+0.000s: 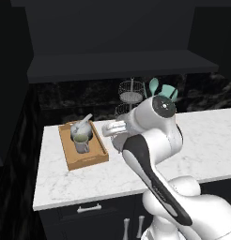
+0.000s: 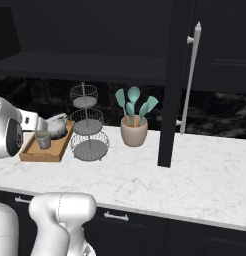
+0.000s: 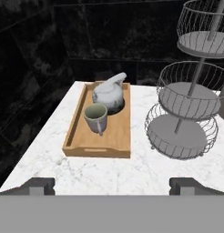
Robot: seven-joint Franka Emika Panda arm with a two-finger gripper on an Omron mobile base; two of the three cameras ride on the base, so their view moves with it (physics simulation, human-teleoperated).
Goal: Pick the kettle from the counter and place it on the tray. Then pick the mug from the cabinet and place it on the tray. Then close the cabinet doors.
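The wooden tray lies on the white marble tabletop near its left end, and both the kettle and the mug stand inside it. The kettle sits at the far end of the tray with its handle pointing up toward the dark back wall; the mug is just in front of it, upright, its handle turned toward the camera in the hand view. The end effector is open and empty, its two dark fingertips set wide apart, hovering over the tabletop in front of the tray and apart from it. Just right of the tray stands a three-tier wire basket stand, and beyond that a tan crock holding teal utensils. Above, the dark cabinet shows its bare shelf, and one cabinet door stands swung out over the tabletop, its long silver handle facing the right base view.
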